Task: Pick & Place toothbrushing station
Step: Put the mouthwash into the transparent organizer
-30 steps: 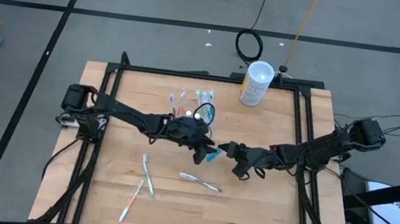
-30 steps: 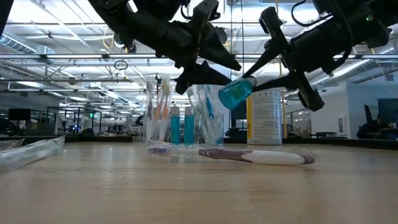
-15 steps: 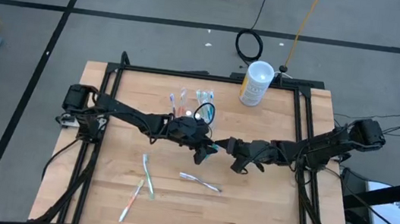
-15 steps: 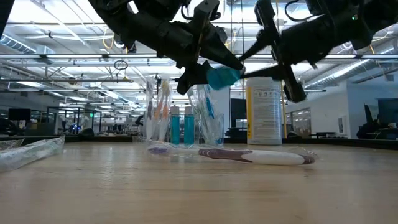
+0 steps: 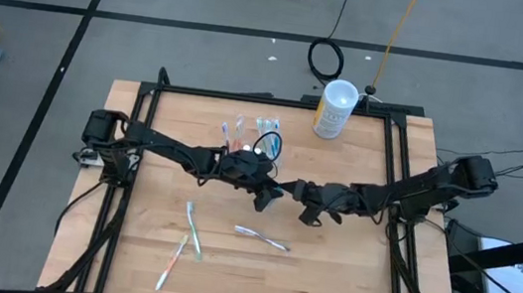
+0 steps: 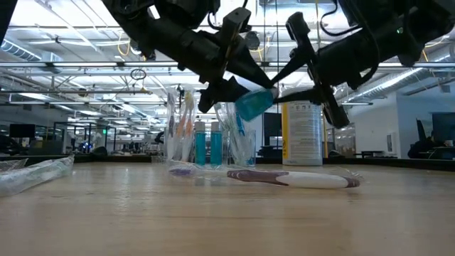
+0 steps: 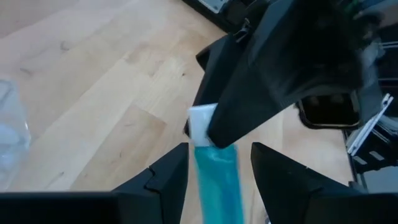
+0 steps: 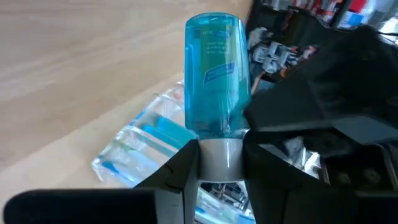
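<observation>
A teal toothpaste tube [image 6: 254, 103] with a white cap hangs in the air at mid-table between my two grippers. My left gripper [image 5: 270, 196] reaches in from the table's left, part open around the tube's body. My right gripper [image 5: 303, 202] comes from the right, shut on the cap end. The clear holder [image 5: 263, 149] stands on the table just beyond them, toward the far edge. Toothbrushes and two teal tubes [image 6: 207, 146] stand upright in it. Loose toothbrushes [image 5: 193, 228] lie flat nearer the front. My left gripper has the tube's teal body [image 7: 217, 180] between its two fingers, which run along the tube from the table's left. The tube is clear of the table, tilted, cap end higher. My right gripper hides part of the cap. My right gripper pinches the tube's white cap [image 8: 221, 158] between its two fingers, coming from the table's right and slanting down. The teal body [image 8: 214, 74] sticks out beyond the fingertips toward my left gripper.
A tall white canister [image 5: 334, 108] with a yellowish label stands at the far edge, right of centre. A wrapped toothbrush [image 5: 260, 236] lies just in front of the grippers, and two more [image 5: 173, 256] lie at front left. The black frame rails [image 5: 397, 183] border the wooden top.
My right gripper has moved slightly toward the table's left, still holding the tube's cap end. My left gripper has stayed near mid-table and the tube has shifted a little to the left and changed its tilt, staying clear of the table.
</observation>
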Tool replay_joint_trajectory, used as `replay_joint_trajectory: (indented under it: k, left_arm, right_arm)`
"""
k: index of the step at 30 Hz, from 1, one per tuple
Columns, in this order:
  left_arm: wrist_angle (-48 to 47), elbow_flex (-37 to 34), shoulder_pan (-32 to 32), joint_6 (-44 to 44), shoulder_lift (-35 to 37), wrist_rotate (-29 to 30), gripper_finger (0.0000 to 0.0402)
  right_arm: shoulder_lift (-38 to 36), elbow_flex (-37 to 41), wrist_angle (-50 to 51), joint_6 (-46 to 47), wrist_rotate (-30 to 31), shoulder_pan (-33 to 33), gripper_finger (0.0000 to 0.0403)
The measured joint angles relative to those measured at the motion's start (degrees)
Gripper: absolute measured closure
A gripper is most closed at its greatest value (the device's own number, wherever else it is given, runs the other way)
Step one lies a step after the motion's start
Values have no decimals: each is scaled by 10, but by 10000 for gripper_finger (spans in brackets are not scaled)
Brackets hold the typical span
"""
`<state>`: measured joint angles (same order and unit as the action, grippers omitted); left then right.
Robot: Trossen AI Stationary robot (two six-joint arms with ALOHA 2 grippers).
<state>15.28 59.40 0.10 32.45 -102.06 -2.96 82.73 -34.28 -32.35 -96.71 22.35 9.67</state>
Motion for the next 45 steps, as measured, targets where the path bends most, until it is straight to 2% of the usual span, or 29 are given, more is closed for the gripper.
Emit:
replay_joint_trajectory:
  k: [10, 16, 25, 28, 32, 35, 41, 45]
  left_arm:
    - [-12, -1, 2, -10, 0, 6, 315]
    - [-18, 0, 13, -7, 1, -5, 319]
    - [-20, 0, 14, -11, 1, -7, 314]
    - [-21, 0, 15, -20, 1, -6, 314]
    - [-42, 0, 17, -24, 10, -9, 314]
    - [-70, 0, 23, -34, 28, -4, 314]
    - [-119, 0, 34, -51, 73, 43, 314]
    - [-145, 0, 38, -75, 112, 119, 314]
  right_arm:
    - [16, 1, -12, 1, -1, -9, 296]
    - [16, 1, -17, 7, 1, -10, 300]
    - [16, 1, -23, 45, 11, -10, 251]
    - [16, 1, -24, 80, 60, -8, 238]
    - [16, 2, -21, 156, 170, 3, 229]
    - [13, 14, -19, 179, 216, 12, 228]
    - [11, 40, -31, 195, 279, 17, 231]
    - [11, 45, -68, 236, 323, 5, 229]
